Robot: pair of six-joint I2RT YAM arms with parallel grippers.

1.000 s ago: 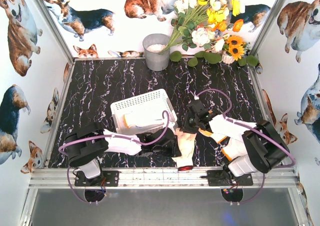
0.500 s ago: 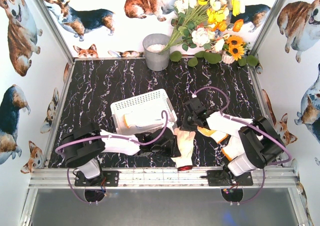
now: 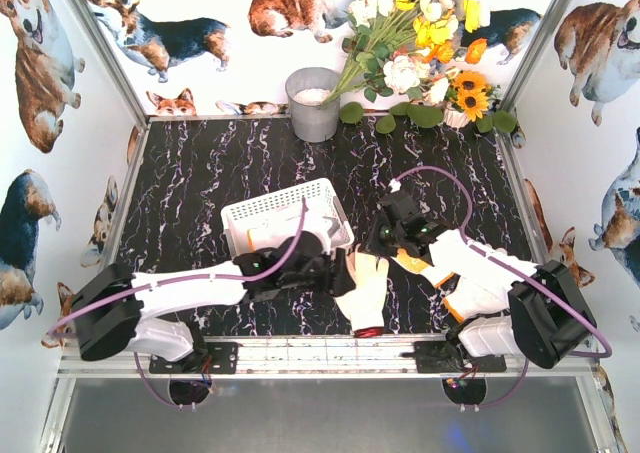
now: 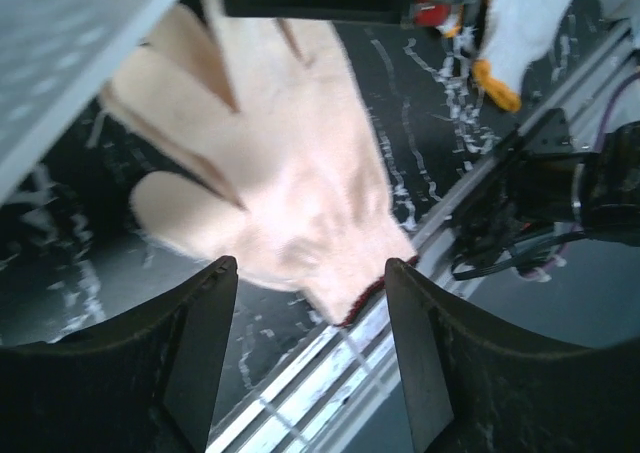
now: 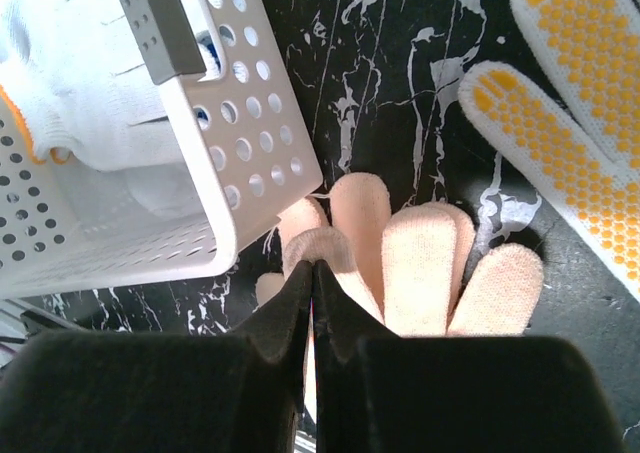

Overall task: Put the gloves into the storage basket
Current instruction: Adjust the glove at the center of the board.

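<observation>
A cream glove (image 3: pixel 367 295) with a red cuff lies just right of the white storage basket (image 3: pixel 262 205), its cuff at the table's near edge. My right gripper (image 5: pixel 318 263) is shut on one fingertip of this cream glove (image 5: pixel 420 273); in the top view the right gripper (image 3: pixel 380 245) is at the glove's finger end. My left gripper (image 4: pixel 310 283) is open and empty, hovering over the cream glove (image 4: pixel 270 173) near its cuff; from above the left gripper (image 3: pixel 340 273) is at the glove's left side. White gloves (image 5: pixel 90 123) lie inside the basket (image 5: pixel 240 163).
A white glove with orange dots (image 5: pixel 580 103) lies right of the cream one, partly under my right arm (image 3: pixel 412 263). A grey metal bucket (image 3: pixel 313 103) and a bunch of flowers (image 3: pixel 420 43) stand at the back. The metal rail (image 3: pixel 300 353) runs along the near edge.
My left arm has moved up and slightly left and its gripper now sits at the cream glove's left side. My right gripper has risen slightly at the glove's fingers.
</observation>
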